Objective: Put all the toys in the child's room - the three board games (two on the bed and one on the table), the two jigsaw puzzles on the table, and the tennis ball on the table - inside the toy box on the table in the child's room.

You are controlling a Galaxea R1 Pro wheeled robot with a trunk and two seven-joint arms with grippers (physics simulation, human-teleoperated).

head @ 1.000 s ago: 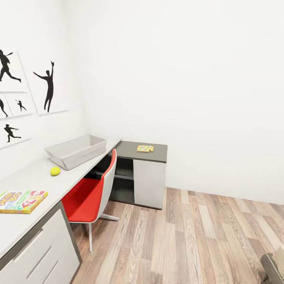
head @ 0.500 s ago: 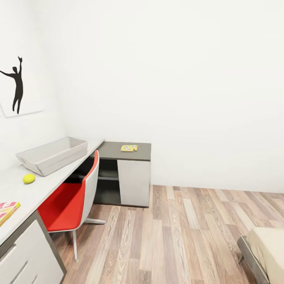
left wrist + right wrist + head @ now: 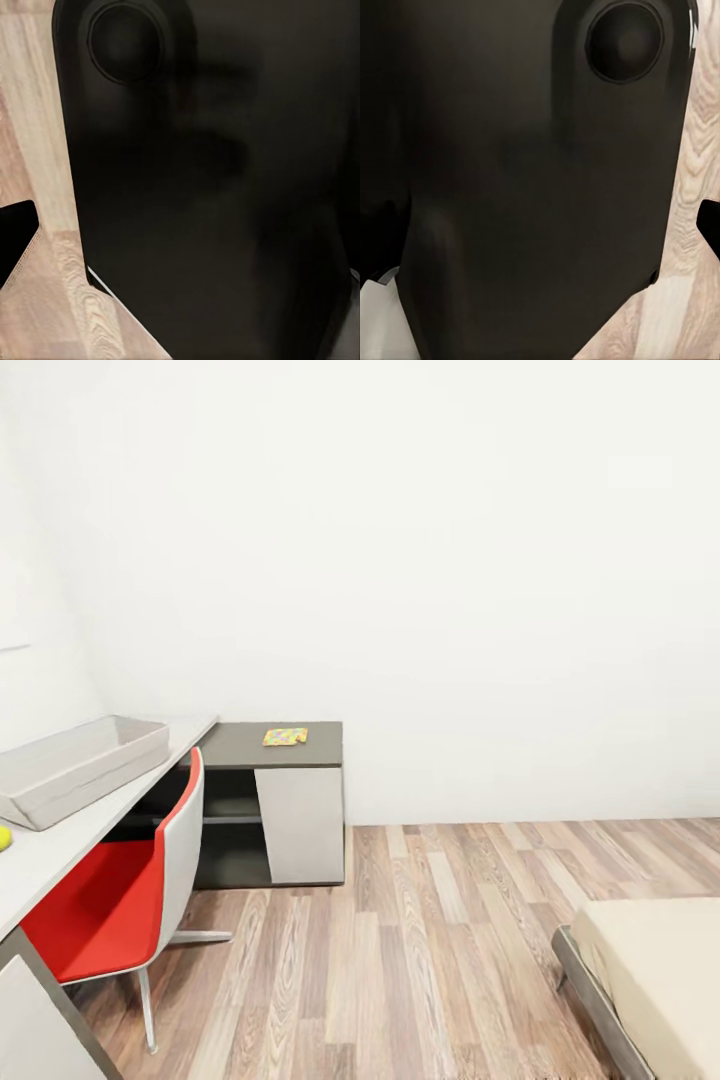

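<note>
Camera has panned right since before, toy box [image 3: 75, 760] now at left edge on table [image 3: 60, 850], bed [image 3: 660, 970] corner entering; grippers' state can't tell; keep turning steadily toward bed.

At the left of the head view, the toy box [image 3: 70, 765] is light grey on a pale grey-white desk [image 3: 60, 845], and a sliver of yellow-green tennis ball [image 3: 4, 838] shows at the left edge. The chair [image 3: 120, 880] has a red seat and a white shell. The cabinet [image 3: 270, 800] has a dark grey top and a pale door; the jigsaw puzzle [image 3: 285, 736] on it is a yellow, green and pink mosaic. The floor [image 3: 420, 950] is brown wood plank, the wall [image 3: 420, 560] white, and the bed [image 3: 665, 970] at lower right cream with a grey frame
</note>
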